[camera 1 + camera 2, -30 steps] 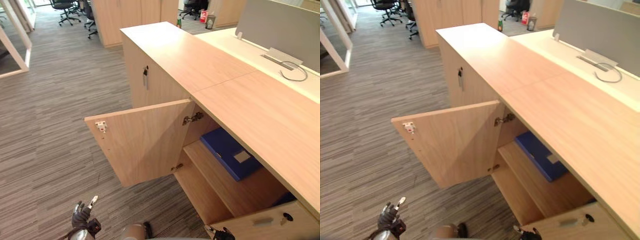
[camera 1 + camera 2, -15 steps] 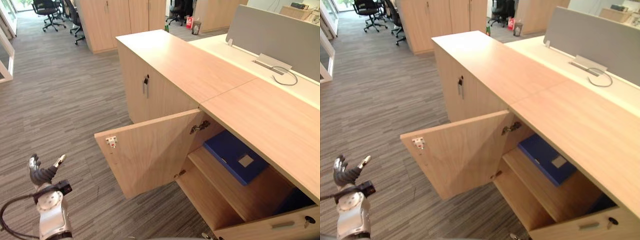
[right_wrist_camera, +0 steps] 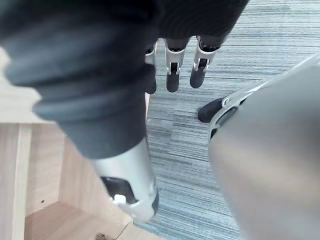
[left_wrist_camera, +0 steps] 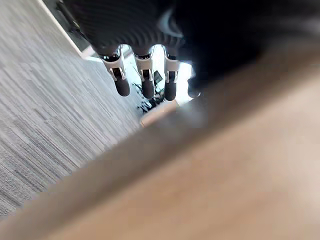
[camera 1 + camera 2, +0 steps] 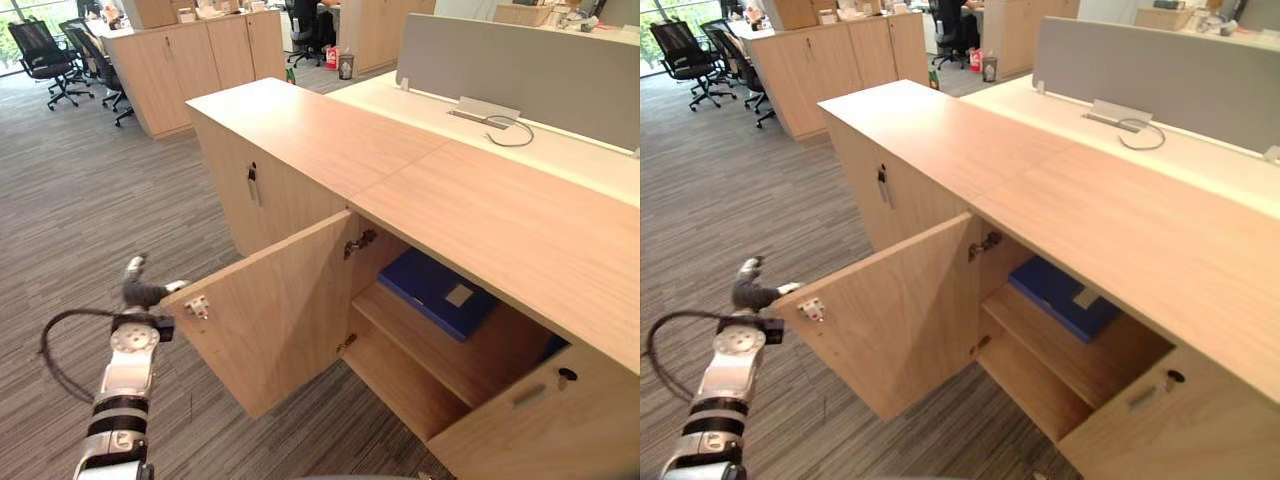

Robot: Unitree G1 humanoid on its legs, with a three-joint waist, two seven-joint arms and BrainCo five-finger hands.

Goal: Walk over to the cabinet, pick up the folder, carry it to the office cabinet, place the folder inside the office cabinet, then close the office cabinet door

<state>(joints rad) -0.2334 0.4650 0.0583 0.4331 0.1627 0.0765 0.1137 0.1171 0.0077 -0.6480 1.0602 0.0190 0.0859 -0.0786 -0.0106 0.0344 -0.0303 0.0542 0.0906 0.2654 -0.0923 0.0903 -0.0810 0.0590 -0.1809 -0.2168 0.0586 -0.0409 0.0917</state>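
Presently the left hand [image 5: 143,292], fingers relaxed and empty, is being held at the door's [image 5: 280,310] free edge. A flat, steady push is being called for.

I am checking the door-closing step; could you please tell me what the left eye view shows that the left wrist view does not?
The left eye view adds the blue folder lying on the shelf inside the office cabinet, the whole face of the open door, and the left hand at that door's free edge, by the latch. The left wrist view adds a close look: the hand's fingers straight, reaching past the door's wooden edge. Both show the left hand, the door and the striped carpet.
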